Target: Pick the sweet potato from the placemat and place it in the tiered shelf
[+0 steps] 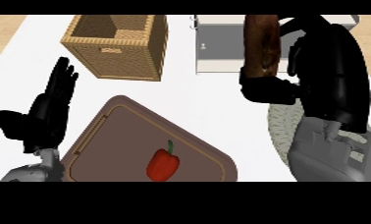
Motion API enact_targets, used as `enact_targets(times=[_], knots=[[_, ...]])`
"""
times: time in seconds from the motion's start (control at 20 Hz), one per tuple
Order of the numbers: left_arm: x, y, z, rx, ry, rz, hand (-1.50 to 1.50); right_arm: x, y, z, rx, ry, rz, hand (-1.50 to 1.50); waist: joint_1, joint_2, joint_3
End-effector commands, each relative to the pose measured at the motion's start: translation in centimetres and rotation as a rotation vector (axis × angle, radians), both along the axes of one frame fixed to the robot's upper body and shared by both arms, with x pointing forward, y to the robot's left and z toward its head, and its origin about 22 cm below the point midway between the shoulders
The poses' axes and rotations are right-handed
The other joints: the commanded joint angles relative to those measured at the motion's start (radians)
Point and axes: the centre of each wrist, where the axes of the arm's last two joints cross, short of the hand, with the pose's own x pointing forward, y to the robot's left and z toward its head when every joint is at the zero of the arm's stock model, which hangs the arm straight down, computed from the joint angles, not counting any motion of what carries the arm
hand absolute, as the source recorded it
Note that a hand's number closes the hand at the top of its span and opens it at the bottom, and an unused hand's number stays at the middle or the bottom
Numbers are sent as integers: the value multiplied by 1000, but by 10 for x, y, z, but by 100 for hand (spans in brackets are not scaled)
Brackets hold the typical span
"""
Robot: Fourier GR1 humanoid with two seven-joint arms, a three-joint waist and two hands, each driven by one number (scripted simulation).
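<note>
Sweet potato [261,46] upright, clasped in right robot hand [272,90]

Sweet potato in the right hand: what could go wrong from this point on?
The sweet potato stands long and upright in the right hand, gripped only at its lower end, so it might tip. It hangs beside the tiered shelf, whose edge it could strike. The arm hides part of the shelf, which may hinder aiming.

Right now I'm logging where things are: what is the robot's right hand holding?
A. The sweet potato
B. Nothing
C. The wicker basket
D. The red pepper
A: the right hand has its fingers curled round the brown sweet potato, lifted in front of the shelf; the red pepper lies on the brown tray.
</note>
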Motion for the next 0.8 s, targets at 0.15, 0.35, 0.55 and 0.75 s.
enact_targets(times=[0.15,0.35,0.55,0.75], knots=[[5,3,9,13,-8,-15,0,60,-30,-20,64,23,-84,150,8,4,1],[2,6,12,3,-1,0,0,79,-35,-40,51,-22,-87,150,8,3,1],[-6,-6,-3,-8,-11,-2,0,101,-47,-37,61,-58,-90,150,9,2,0],[-2,4,-8,-2,-10,-7,0,116,-46,-72,45,-55,-98,150,7,3,0]])
